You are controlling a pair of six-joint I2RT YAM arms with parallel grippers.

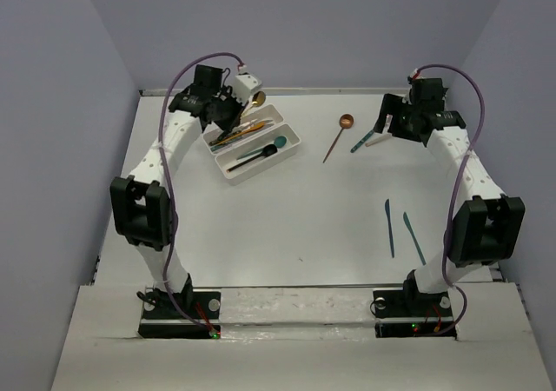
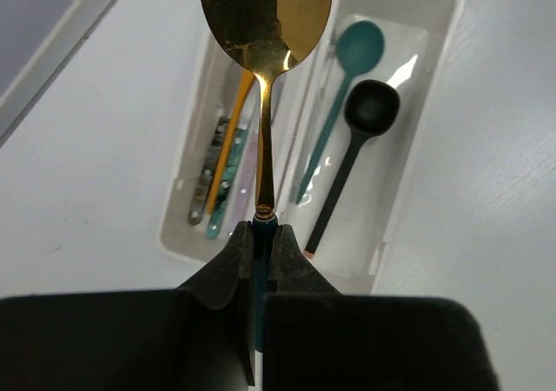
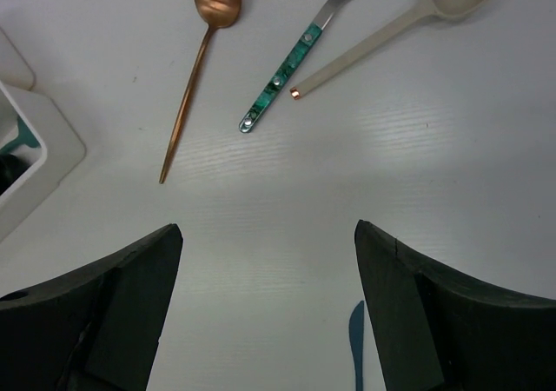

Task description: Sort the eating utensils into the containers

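Left tool [image 2: 261,231] clamps gold spoon [image 2: 265,17], its bowl tip cut off; right tool [image 3: 268,230] gapes open.

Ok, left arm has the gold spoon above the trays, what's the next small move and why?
Probably shift the left arm sideways over the white plastic tray holding the teal spoon and black spoon. Its jaws grip the shiny gold metal spoon, which hangs over the neighbouring white tray with the orange-handled knife.

Trays [image 1: 294,134] far left, loose utensils [image 1: 334,144] right
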